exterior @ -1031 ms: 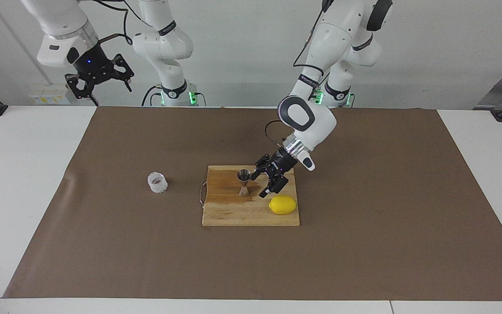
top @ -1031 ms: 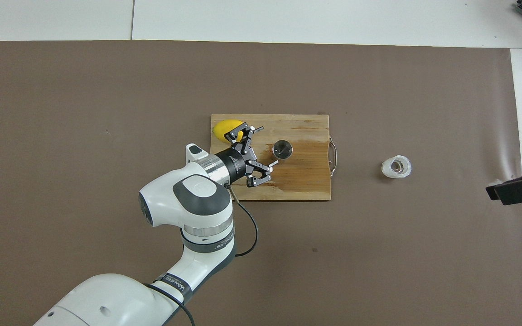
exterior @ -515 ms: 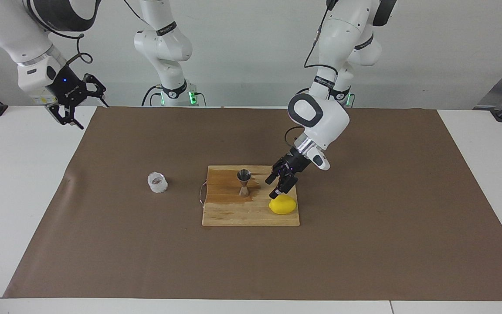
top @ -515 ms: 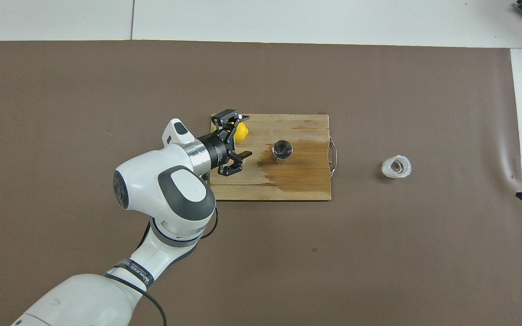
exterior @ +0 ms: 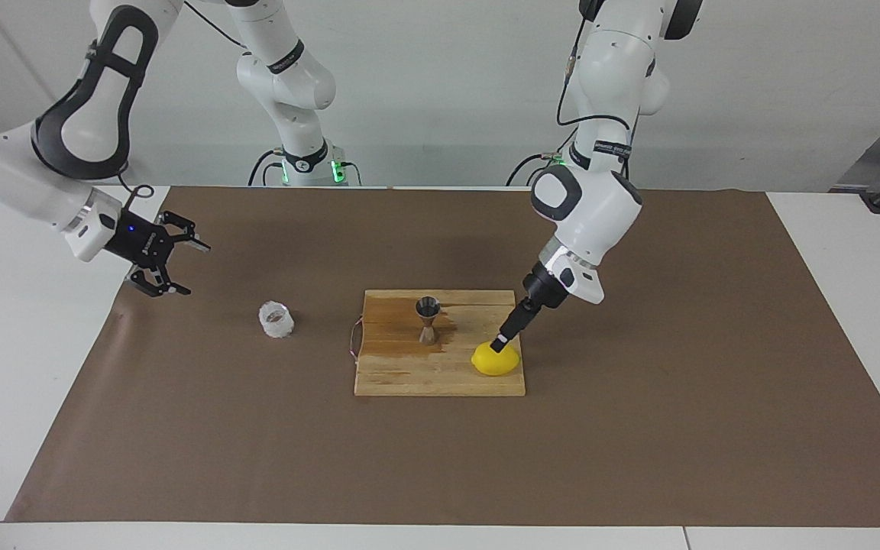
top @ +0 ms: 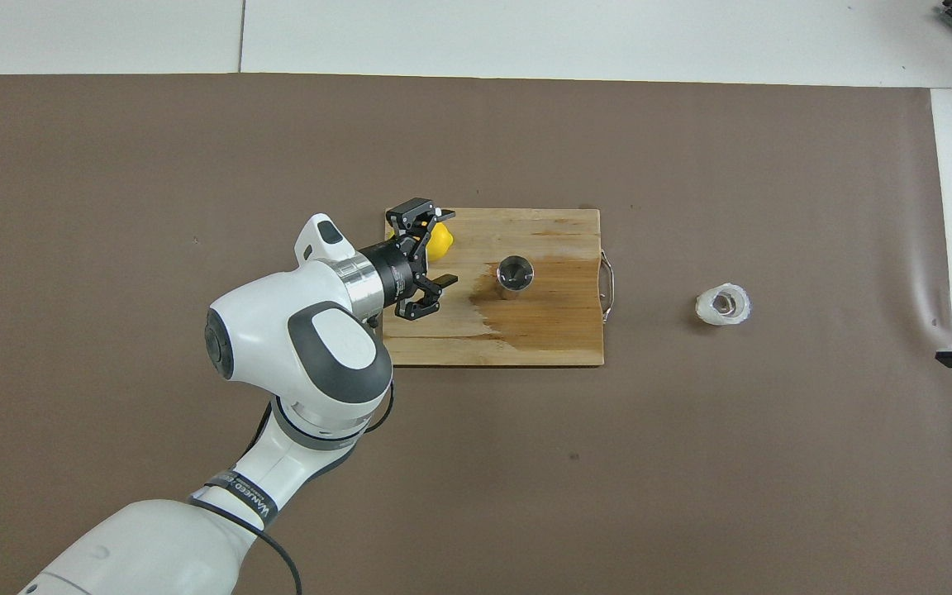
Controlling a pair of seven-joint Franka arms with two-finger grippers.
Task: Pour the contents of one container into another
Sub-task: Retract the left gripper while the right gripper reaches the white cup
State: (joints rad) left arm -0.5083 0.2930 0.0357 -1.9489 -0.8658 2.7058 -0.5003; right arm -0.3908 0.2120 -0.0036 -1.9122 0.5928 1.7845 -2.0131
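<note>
1. The right gripper [exterior: 173, 263] is seen over the brown mat [exterior: 638, 428] at the right arm's end of the table [exterior: 20, 367], with its jaws spread wide and nothing between them; only its tips are caught at the edge of the overhead view.
2. The steel jigger [exterior: 428, 320] is found upright on the wooden cutting board [exterior: 417, 378], about midway across it, on a darker wet-looking patch.
3. The clear faceted cup [exterior: 276, 319] is set upright on the mat, beside the board's handle end, toward the right arm's end of the table and apart from both grippers.
4. The left gripper [top: 428, 258] is well above the board, fingers released; in the overhead view one finger overlaps the lemon [exterior: 495, 360], and contact cannot be confirmed.
5. Lettering is printed on a dark band of the left arm [top: 249, 493], but it cannot be read with certainty.
</note>
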